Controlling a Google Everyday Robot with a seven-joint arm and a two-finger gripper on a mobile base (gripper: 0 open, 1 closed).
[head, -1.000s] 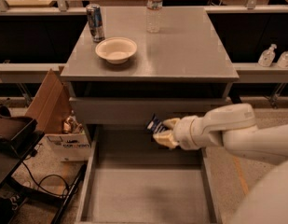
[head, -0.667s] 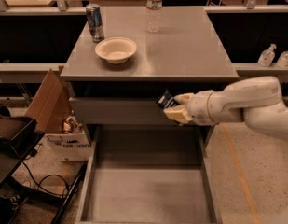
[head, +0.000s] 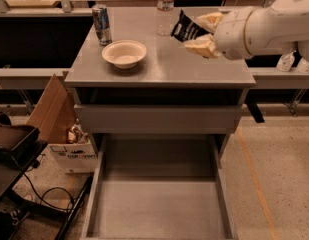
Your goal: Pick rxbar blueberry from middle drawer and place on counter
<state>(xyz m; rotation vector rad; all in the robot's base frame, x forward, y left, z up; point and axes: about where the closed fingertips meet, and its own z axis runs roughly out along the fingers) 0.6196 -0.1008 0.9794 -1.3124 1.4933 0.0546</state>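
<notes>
My gripper (head: 201, 32) is shut on the rxbar blueberry (head: 186, 29), a dark flat bar with white print, and holds it tilted above the right part of the grey counter (head: 159, 64). The bar sticks out to the left of the tan fingers (head: 200, 46). The middle drawer (head: 159, 204) stands pulled open below, its grey floor bare.
A white bowl (head: 124, 53), a blue-silver can (head: 100, 17) and a clear water bottle (head: 165, 2) stand on the counter's left and back. An open cardboard box (head: 64, 134) sits on the floor to the left of the cabinet.
My gripper has lifted the bar from in front of the drawer fronts up and to the right, over the counter.
</notes>
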